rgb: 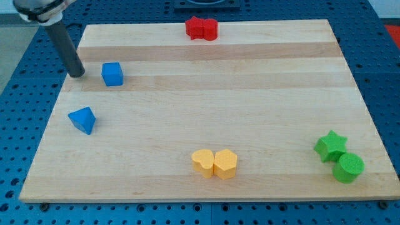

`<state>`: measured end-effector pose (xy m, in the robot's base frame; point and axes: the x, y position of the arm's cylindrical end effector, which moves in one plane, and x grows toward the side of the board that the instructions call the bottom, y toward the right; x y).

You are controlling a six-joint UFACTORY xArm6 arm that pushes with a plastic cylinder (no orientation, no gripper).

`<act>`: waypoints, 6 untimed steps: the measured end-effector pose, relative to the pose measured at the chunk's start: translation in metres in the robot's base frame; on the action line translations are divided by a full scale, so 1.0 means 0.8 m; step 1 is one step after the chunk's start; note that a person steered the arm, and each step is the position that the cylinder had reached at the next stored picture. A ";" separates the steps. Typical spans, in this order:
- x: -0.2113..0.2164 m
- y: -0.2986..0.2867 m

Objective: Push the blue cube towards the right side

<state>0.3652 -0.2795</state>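
Note:
The blue cube (112,74) sits on the wooden board (206,94) near its upper left. My tip (77,74) rests on the board just to the cube's left, with a small gap between them. A second blue block, wedge-shaped (82,119), lies below the cube, nearer the board's left edge.
Two red blocks (201,29) touch each other at the view's top edge of the board. Two yellow blocks (214,163) sit side by side at the bottom middle. A green star (330,145) and a green cylinder (348,167) sit at the bottom right.

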 end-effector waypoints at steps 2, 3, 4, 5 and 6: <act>-0.018 0.148; -0.035 0.244; -0.035 0.259; -0.024 0.201; 0.002 0.191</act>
